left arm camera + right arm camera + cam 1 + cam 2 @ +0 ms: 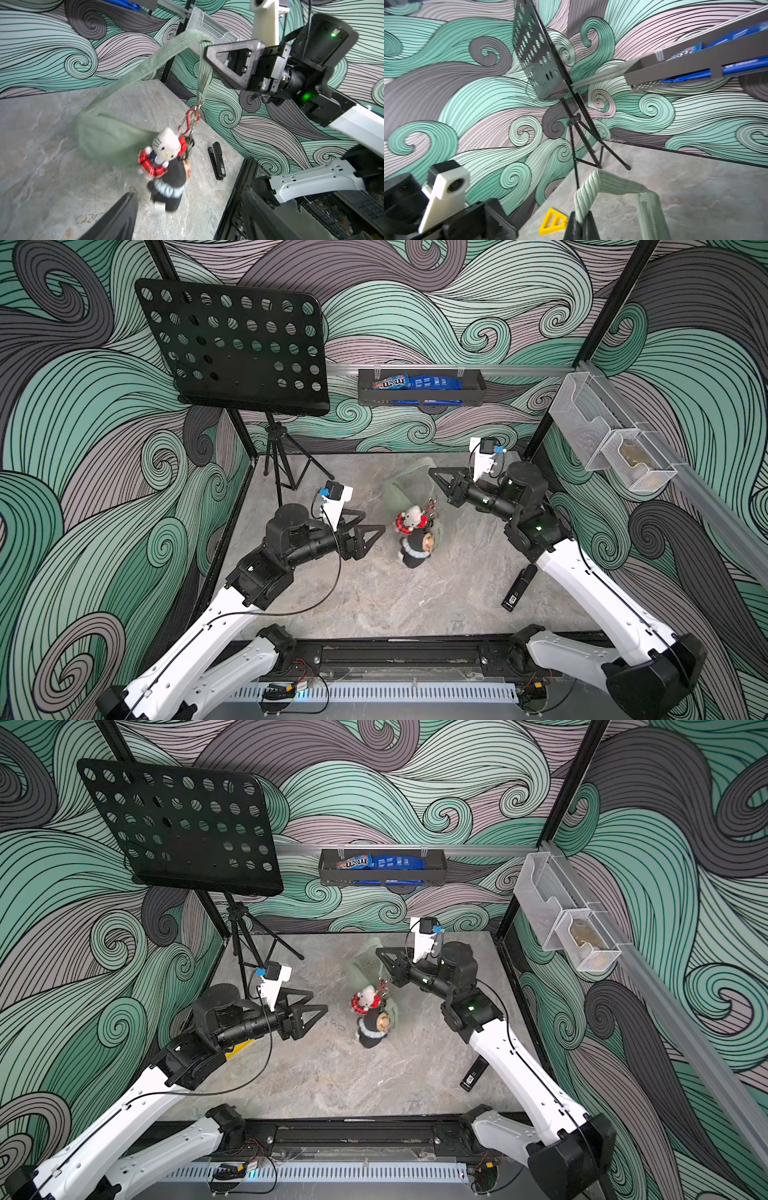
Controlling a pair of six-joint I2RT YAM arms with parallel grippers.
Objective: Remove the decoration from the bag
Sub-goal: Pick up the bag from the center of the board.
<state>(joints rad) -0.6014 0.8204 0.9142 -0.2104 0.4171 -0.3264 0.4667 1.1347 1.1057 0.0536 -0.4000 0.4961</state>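
Right gripper [580, 221] pinched strap [593, 187], bag [108, 137] hung below fingers. Kitty plush [166, 143] dangled long-way down on red clip [192, 116], just ahead of left gripper [375, 521], fingers wide, nearer.

Top views: high over the near edge, facing steeply down and forward; both take in the whole worktop [374, 593], both arms and the back wall, with a slight sideways shift between them.
Left wrist: on the left arm [291, 543], facing across the worktop to the right arm [357, 126], near the hanging bag [108, 141].
Right wrist: on the right arm, low, facing the stand [537, 56] and side wall; strap [612, 187] very close.
Shared, top and left wrist: bag, right arm, stapler [217, 162].
Shared, top and right wrist: stand, wall tray [695, 66].
Shared, wrist views: strap.
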